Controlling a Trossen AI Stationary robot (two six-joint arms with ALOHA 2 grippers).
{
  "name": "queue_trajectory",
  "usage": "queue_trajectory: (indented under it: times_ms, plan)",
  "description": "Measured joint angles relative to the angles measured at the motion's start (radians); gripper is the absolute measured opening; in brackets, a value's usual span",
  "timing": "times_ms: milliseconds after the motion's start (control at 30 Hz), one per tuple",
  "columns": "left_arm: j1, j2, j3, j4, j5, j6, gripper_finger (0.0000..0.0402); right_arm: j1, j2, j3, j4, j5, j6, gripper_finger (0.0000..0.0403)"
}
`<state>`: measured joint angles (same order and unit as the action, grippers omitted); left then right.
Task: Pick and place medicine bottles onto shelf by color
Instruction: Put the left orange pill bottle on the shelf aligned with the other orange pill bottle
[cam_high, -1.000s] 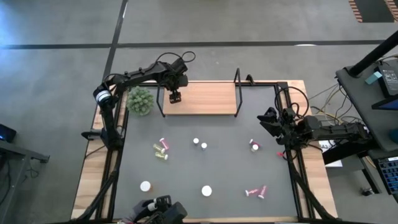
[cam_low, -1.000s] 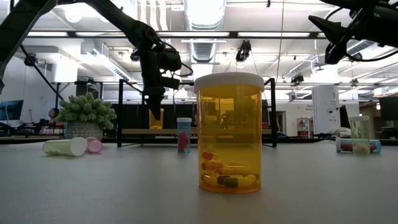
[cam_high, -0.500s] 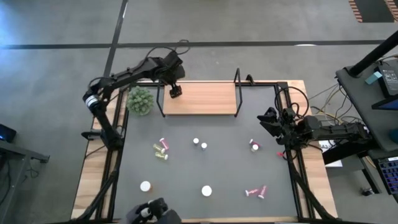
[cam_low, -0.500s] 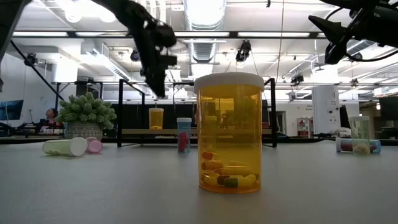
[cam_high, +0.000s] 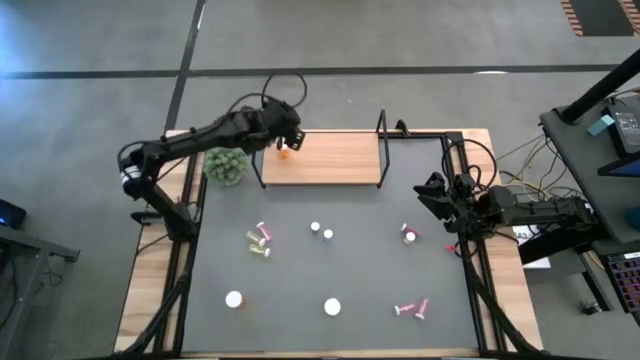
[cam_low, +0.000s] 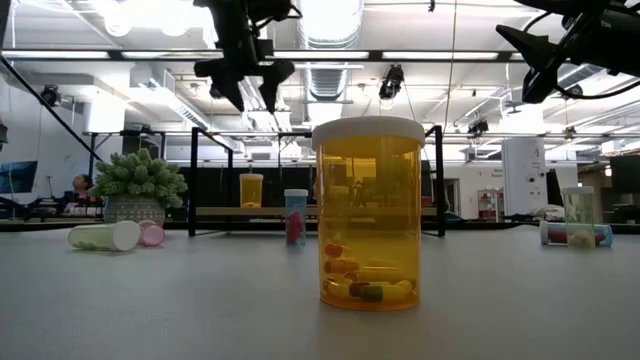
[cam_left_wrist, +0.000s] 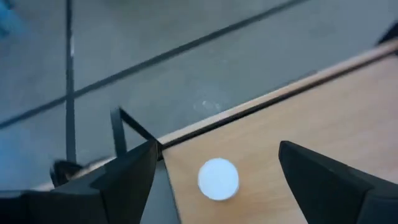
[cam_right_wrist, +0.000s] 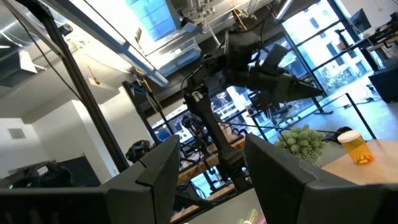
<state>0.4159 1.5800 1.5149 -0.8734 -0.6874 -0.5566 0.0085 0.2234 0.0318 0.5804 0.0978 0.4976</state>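
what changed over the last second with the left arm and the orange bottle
The left gripper let go of the orange bottle, leaving it upright at the left end of the shelf, then lifted clear with open fingers. The right gripper and the bottles on the mat stayed put.

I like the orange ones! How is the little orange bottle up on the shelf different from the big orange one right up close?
The small orange bottle stands on the shelf, far back; the big orange bottle stands on the grey mat, nearest the low camera. The big one shows coloured pills at its bottom; nothing can be made out inside the small one. Both stand upright, with orange bodies and white caps.
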Motion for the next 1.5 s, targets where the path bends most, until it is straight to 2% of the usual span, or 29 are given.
queue_trajectory:
  times_ms: [233, 633, 900, 1300, 1500]
  plan:
    - [-0.047, 0.037, -0.075, -0.010, -0.030, -0.378, 0.0319, 0.000, 0.000, 0.000, 0.000, 0.000, 0.000, 0.0171]
    - [-0.173, 0.038, -0.218, -0.007, -0.149, -0.716, 0.0319, 0.000, 0.000, 0.000, 0.000, 0.000, 0.000, 0.0171]
    - [-0.201, 0.038, -0.224, -0.006, -0.208, -0.711, 0.0319, 0.000, 0.000, 0.000, 0.000, 0.000, 0.000, 0.0171]
    - [-0.264, 0.038, -0.218, 0.006, -0.104, -0.332, 0.0318, 0.000, 0.000, 0.000, 0.000, 0.000, 0.000, 0.0171]
    - [-0.306, 0.022, -0.210, 0.038, -0.094, -0.309, 0.0318, 0.000, 0.000, 0.000, 0.000, 0.000, 0.000, 0.0171]
